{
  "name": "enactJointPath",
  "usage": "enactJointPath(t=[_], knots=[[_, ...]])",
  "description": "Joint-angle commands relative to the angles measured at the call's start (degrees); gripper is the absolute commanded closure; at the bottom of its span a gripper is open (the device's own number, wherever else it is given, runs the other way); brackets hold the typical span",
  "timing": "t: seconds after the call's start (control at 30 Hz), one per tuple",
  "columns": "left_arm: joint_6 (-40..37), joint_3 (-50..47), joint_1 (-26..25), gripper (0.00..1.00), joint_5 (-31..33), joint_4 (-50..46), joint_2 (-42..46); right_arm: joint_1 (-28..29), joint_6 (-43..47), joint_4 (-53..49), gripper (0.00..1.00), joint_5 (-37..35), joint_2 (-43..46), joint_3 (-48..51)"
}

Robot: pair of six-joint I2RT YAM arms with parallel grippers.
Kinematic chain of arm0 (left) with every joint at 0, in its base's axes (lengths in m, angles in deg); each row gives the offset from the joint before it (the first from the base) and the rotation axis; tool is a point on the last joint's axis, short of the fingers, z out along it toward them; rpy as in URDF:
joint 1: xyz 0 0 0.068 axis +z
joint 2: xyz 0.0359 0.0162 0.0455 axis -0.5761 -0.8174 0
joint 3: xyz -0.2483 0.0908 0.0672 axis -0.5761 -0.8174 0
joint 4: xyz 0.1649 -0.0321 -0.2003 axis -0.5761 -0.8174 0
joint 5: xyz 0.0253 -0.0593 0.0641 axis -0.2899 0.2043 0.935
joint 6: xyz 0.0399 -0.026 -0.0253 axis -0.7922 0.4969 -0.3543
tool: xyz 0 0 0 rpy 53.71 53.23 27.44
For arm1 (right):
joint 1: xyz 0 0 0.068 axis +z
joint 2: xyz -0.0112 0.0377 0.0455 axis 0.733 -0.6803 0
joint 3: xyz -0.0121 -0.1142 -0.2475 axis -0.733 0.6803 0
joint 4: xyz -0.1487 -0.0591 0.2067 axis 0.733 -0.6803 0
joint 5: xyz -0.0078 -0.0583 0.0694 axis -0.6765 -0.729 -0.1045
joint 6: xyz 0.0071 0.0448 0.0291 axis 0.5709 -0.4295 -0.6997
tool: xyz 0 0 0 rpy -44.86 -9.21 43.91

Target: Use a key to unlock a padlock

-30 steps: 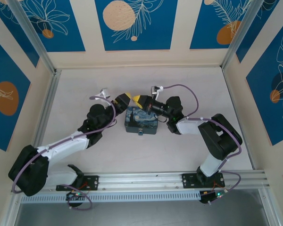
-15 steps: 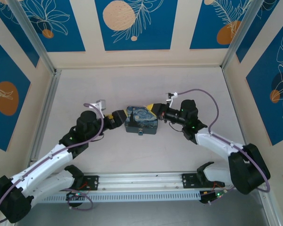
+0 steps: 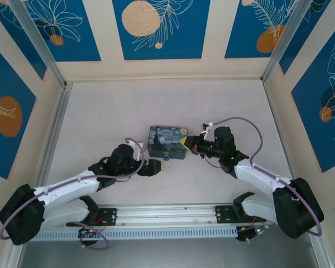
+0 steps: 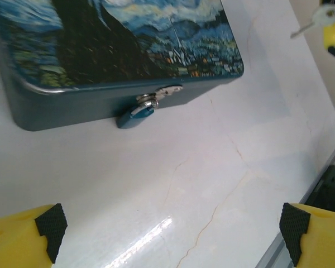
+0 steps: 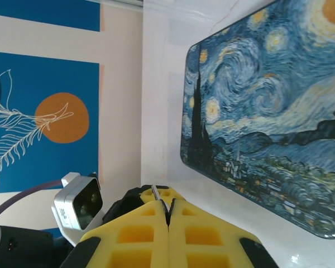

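In the overhead view, the left gripper (image 3: 152, 167) is sitting at lower centre-left, its yellow fingertips (image 4: 22, 241) standing wide apart. Just right of it, the padlock (image 4: 135, 116) is hanging from the clasp on the box (image 4: 61, 111), whose lid is showing a swirling starry-night painting. Further right, the right gripper (image 5: 168, 215) is pressing its pads together on the key (image 4: 307, 29), seemingly by its head.
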Motion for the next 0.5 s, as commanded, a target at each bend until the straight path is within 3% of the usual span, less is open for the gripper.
enactJointPath(t=[0.0,0.47], knots=[[-4.47,0.17,-1.93,0.02,2.07,6.36,-3.59,0.52,-0.46,1.23,1.0,-1.82,0.11,1.45],[-8.96,1.8,-4.36,0.09,8.74,18.88,-17.96,1.69,-2.28,3.53,1.0,-5.89,-3.25,1.33]])
